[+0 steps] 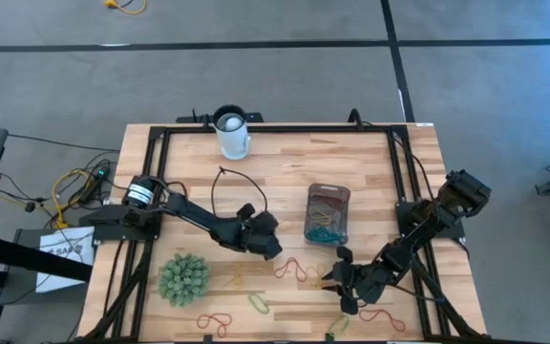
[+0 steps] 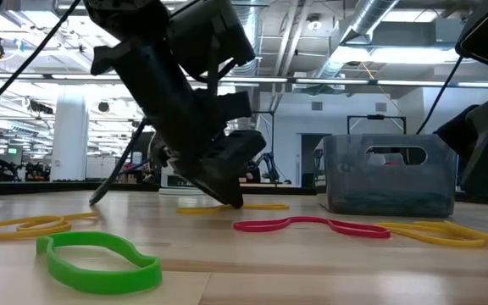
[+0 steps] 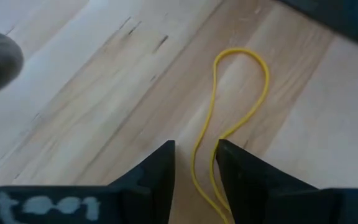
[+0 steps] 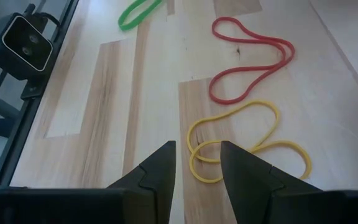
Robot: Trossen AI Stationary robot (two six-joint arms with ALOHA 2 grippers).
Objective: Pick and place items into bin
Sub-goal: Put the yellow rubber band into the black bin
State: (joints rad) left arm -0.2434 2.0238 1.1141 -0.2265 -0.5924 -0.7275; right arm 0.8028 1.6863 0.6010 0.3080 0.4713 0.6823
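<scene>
Two arms are down at the table (image 1: 160,172), both near the bin (image 1: 327,213), which sits upright on the wood and already has a tangle of coloured bands inside.

Left gripper (image 3: 194,163): just off the bin's left wall, tips at the wood. Fingers (image 3: 160,168) closing, with a narrow gap. A yellow band (image 3: 238,93) lies flat on the table and its tail runs into that gap. Not clamped as far as the wrist view shows. In the low view this gripper (image 2: 227,199) touches down left of the bin (image 2: 388,174).

Right gripper (image 4: 197,163): on the near side of the bin, toward the table's front edge. Fingers (image 4: 157,168) apart, nothing held. Just ahead of the tips is a doubled-over yellow loop (image 4: 247,146) flat on the wood, and a red loop (image 4: 250,59) lies touching or just beside it farther out. A green loop (image 4: 138,12) is farther still.

More loose bands are scattered between the bin and the front edge: red band (image 2: 312,225) and green band (image 2: 100,258) in the low view, both flat, well apart from each other.

Green spiky ball (image 1: 183,278) is well left of the bin, near the front-left corner. White cup (image 1: 232,134) is left of the bin at the far edge.
</scene>
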